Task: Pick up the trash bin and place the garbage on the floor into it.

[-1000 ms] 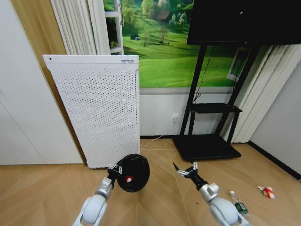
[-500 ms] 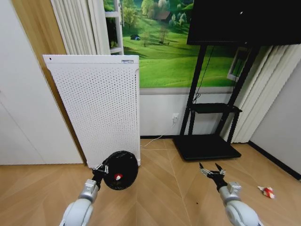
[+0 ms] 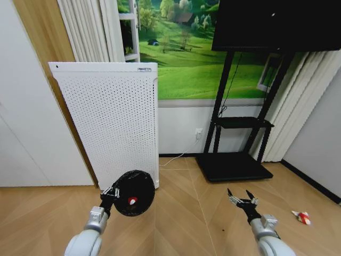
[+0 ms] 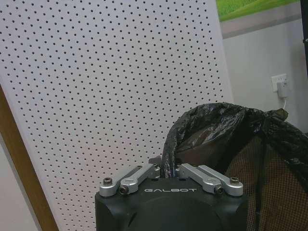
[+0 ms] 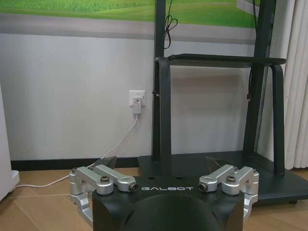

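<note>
I count one trash bin (image 3: 134, 192), black mesh with a bag liner, pinched by its rim in my left gripper (image 3: 110, 192), and inside it one small red-and-white item (image 3: 131, 201). Out on the floor I can see one red-and-white wrapper (image 3: 302, 216). That makes two grippers of mine, the right gripper (image 3: 242, 201) spread wide with nothing in it, plus one tall white perforated box (image 3: 109, 125), one black stand (image 3: 238, 138) carrying one dark screen (image 3: 277, 24), and one wall socket (image 5: 137, 100) with a single plug and cable.
</note>
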`<state>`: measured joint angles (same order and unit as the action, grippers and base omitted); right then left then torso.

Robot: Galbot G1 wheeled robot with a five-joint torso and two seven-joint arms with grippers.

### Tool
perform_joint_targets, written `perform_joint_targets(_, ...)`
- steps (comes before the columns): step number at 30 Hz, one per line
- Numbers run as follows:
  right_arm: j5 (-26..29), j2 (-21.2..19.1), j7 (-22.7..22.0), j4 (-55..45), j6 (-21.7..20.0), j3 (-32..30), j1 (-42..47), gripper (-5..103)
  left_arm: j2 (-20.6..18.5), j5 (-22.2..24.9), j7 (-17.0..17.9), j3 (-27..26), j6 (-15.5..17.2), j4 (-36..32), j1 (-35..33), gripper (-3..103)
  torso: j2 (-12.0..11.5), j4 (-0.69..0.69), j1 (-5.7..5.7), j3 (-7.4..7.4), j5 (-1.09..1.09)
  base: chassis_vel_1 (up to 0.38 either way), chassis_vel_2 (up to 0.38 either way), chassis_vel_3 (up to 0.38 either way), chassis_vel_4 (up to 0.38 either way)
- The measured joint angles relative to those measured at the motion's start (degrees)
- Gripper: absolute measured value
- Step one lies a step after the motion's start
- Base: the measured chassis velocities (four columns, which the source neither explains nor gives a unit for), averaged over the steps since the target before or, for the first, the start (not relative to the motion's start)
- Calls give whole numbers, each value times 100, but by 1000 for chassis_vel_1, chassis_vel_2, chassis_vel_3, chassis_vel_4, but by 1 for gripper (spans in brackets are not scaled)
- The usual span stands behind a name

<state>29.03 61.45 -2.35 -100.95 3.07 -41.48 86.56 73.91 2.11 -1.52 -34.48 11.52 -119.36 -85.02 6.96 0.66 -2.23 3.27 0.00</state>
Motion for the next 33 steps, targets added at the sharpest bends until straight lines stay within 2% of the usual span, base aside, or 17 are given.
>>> perform_joint_targets(9, 4, -158, 19, 258, -18, 157, -181, 100, 29, 3, 5, 36, -1, 180, 154, 6, 0, 2, -1, 0, 0, -115, -102, 100, 117)
perform_joint_targets(16, 19, -237, 24, 420, -22, 286, -307, 100, 7, 28, 5, 36, -1, 284, 232, 6, 0, 2, -1, 0, -2, -236, -207, 236, 213)
perform_joint_targets(20, 23, -247, 49, 533, -19, 366, -368, 100, 18, 29, 7, 48, 0, 329, 268, 6, 0, 0, -1, 0, 4, -292, -279, 293, 296)
perform_joint_targets(21, 22, -249, 57, 565, -12, 378, -379, 100, 26, 29, 7, 58, 0, 335, 277, 6, 0, 2, -1, 1, -7, -318, -314, 325, 316)
perform_joint_targets(22, 22, -249, 57, 565, -12, 378, -379, 100, 26, 29, 7, 58, 0, 335, 277, 6, 0, 2, -1, 1, -7, -318, -314, 325, 316)
perform_joint_targets(23, 10, -249, 91, 623, 12, 394, -390, 100, 35, 29, 5, 68, 10, 348, 282, 6, 0, 0, -1, 0, 3, -315, -325, 331, 331)
perform_joint_targets(24, 2, -251, 117, 668, 46, 404, -394, 100, 40, 29, 6, 72, 9, 356, 289, 6, 0, 3, -2, 0, 4, -362, -325, 354, 373)
perform_joint_targets(26, 4, -254, 145, 704, 111, 414, -397, 100, 41, 28, 6, 73, 10, 362, 290, 6, 0, 2, -1, -1, 4, -380, -351, 354, 369)
perform_joint_targets(27, 11, -262, 181, 766, 271, 441, -406, 100, 46, 27, 6, 76, 10, 376, 292, 6, 0, 0, -2, 0, -8, -380, -366, 373, 369)
perform_joint_targets(29, 4, -266, 292, 875, 447, 462, -419, 100, 51, 26, 4, 82, 10, 391, 294, 6, 0, 3, -2, 1, 6, -339, -335, 293, 321)
perform_joint_targets(31, -16, -266, 338, 934, 529, 467, -437, 100, 53, 24, 4, 84, 10, 394, 294, 6, 0, 4, -1, -1, 6, -306, -297, 284, 285)
perform_joint_targets(32, -44, -280, 359, 969, 554, 480, -453, 100, 55, 22, 3, 89, 10, 400, 293, 6, 0, 2, -1, 1, -4, -215, -290, 226, 194)
perform_joint_targets(33, -44, -280, 359, 969, 554, 480, -453, 100, 55, 22, 3, 89, 10, 400, 293, 6, 0, 2, -1, 1, -4, -215, -290, 226, 194)
